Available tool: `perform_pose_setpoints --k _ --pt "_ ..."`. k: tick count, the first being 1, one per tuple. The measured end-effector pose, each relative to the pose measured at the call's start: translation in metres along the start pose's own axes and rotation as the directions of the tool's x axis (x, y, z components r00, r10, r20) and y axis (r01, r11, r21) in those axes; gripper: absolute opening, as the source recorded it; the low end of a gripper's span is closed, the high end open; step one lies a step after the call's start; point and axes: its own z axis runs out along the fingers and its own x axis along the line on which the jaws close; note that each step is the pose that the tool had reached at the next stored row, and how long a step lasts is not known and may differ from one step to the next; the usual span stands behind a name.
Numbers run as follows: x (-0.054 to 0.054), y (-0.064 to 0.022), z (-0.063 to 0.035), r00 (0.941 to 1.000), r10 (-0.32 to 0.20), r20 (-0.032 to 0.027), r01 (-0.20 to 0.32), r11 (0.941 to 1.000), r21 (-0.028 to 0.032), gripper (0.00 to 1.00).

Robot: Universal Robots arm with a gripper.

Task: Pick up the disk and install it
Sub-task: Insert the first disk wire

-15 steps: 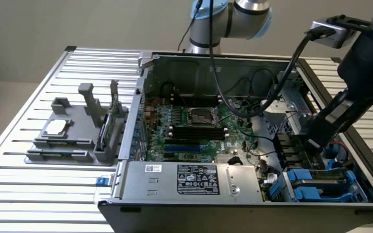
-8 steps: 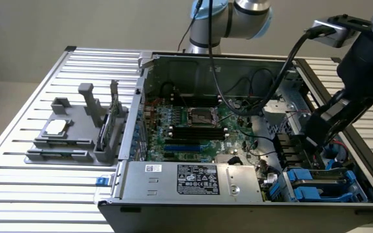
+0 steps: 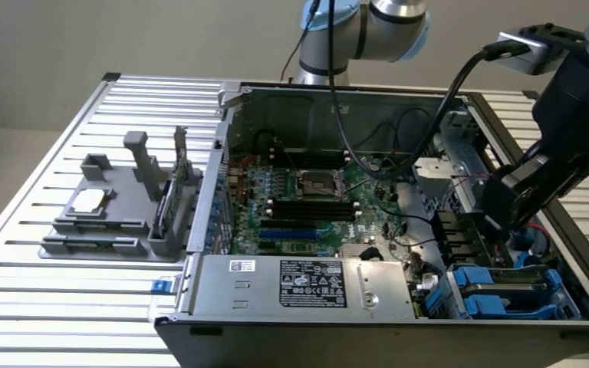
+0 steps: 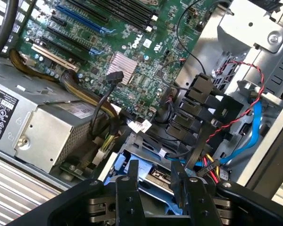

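The disk (image 3: 503, 277) is a silver-grey drive in a bright blue carrier. It lies in the drive bay at the front corner of the open computer case (image 3: 305, 313), on the exterior view's right. My gripper (image 3: 506, 228) hangs just above that bay. In the wrist view the black fingers (image 4: 126, 193) stand apart, and the disk (image 4: 154, 178) with its blue frame shows between and beyond them. I see nothing clamped between the pads. A second blue carrier (image 3: 478, 303) sits beside it.
Black connectors with red, yellow and blue cables (image 4: 203, 117) crowd the space beside the bay. The grey power-supply box (image 3: 310, 284) lies along the case front, with the motherboard (image 3: 305, 203) behind it. A grey fixture with a small silver chip (image 3: 88, 202) stands outside, on the exterior view's left.
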Motion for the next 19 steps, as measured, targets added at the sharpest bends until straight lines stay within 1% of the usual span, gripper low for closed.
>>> perform_pose_setpoints --k 5,8,10,14,17,19 --pt "-0.0001 0.0001 0.0008 0.9985 0.051 0.0194 -0.051 0.9986 0.0113 0.41" --pt "-0.0001 0.0001 0.0013 0.9961 0.083 0.0284 -0.084 0.9963 0.0164 0.41" --pt "-0.0001 0.0001 0.0017 0.9937 0.107 0.0327 -0.108 0.9940 0.0183 0.41" --pt "-0.0001 0.0001 0.0025 0.9867 0.158 0.0400 -0.159 0.9871 0.0211 0.41" --pt "-0.0002 0.0001 0.0032 0.9798 0.195 0.0446 -0.196 0.9803 0.0228 0.41" --pt "-0.0002 0.0001 0.0037 0.9740 0.221 0.0476 -0.223 0.9746 0.0239 0.41"
